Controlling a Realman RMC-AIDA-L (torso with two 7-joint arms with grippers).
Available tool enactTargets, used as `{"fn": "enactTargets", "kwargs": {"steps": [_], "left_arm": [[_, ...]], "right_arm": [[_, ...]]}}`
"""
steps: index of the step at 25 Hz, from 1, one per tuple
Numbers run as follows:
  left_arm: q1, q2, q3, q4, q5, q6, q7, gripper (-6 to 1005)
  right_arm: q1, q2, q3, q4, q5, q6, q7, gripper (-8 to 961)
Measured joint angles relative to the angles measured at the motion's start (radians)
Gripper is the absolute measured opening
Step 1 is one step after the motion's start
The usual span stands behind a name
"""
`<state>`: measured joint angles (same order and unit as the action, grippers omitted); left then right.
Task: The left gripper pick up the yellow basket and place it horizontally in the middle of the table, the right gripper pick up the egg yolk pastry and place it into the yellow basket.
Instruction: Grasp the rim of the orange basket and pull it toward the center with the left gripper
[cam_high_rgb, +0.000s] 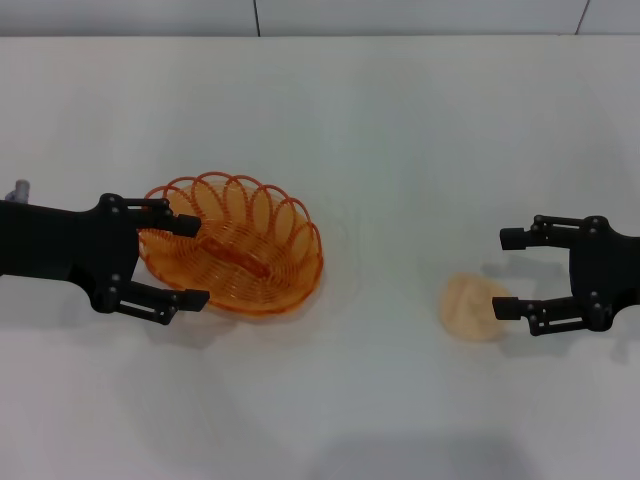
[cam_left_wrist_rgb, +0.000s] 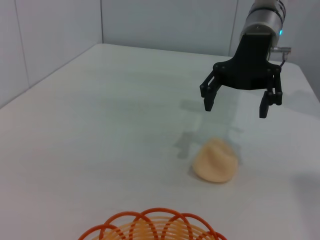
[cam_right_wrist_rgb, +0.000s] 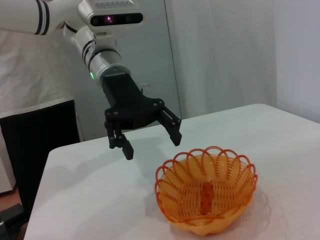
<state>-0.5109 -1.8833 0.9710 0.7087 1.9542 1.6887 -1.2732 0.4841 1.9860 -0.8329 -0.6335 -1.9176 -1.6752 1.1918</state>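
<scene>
The yellow basket is an orange woven wire oval standing upright on the white table, left of centre; it also shows in the right wrist view and its rim in the left wrist view. My left gripper is open at the basket's left side, one finger over the rim and one beside the outer wall. In the right wrist view the left gripper hangs just above the table. The egg yolk pastry lies on the table at the right. My right gripper is open, empty, just right of the pastry.
A grey tiled wall runs along the table's far edge. In the right wrist view a black cabinet and a white curtain stand beyond the table.
</scene>
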Motion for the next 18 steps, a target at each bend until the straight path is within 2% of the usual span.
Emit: {"fn": "enactTargets", "kwargs": {"steps": [18], "left_arm": [[0.000, -0.005, 0.001, 0.014, 0.002, -0.009, -0.001, 880]], "right_arm": [[0.001, 0.002, 0.000, 0.000, 0.001, 0.004, -0.004, 857]]}}
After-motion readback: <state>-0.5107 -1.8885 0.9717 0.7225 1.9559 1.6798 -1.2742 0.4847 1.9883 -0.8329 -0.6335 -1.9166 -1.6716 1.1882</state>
